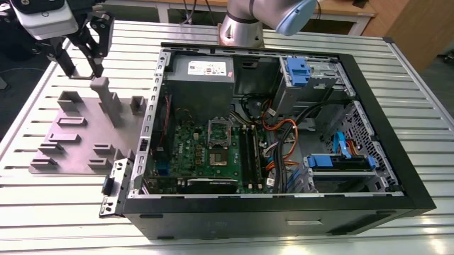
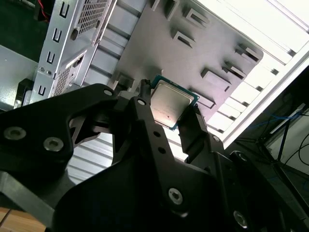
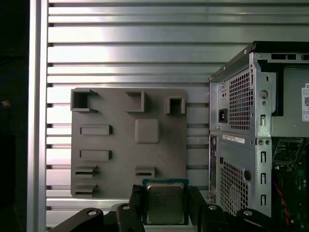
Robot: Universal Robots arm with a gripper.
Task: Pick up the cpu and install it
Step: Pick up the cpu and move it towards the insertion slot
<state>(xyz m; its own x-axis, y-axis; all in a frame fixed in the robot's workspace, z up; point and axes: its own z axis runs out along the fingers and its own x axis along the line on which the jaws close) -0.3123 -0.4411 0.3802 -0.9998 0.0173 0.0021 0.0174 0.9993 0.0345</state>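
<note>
The gripper (image 1: 84, 71) hangs over the far corner of the slatted metal surface (image 1: 415, 79) on the exterior view's left, closed on the cpu (image 2: 169, 104). In both wrist views the black fingers (image 3: 137, 199) press on two opposite edges of the cpu (image 3: 165, 203), whose silvery top faces the cameras. It is clear of everything below it.

Beneath the gripper lies a grey plate (image 1: 80, 142) with raised blocks and slots. In the first wrist view the cpu hangs at one edge of this plate (image 3: 120, 150). A tall post (image 1: 110, 103) rises from the plate just beside the gripper in the exterior view.

An open computer case (image 1: 284, 223) lies next to the plate, toward the middle of the surface. Its metal side wall (image 1: 157, 101) stands between the plate and the green motherboard (image 1: 191, 151) inside. The socket (image 1: 220, 155) sits on the motherboard, well apart from the gripper. A grey box (image 1: 201, 85) with a white label fills the far end of the case beside the board. Orange, blue and black cables (image 1: 280, 133) run along the motherboard's other side. The robot's base (image 1: 241, 29) stands at the far edge of the surface behind the case.
</note>
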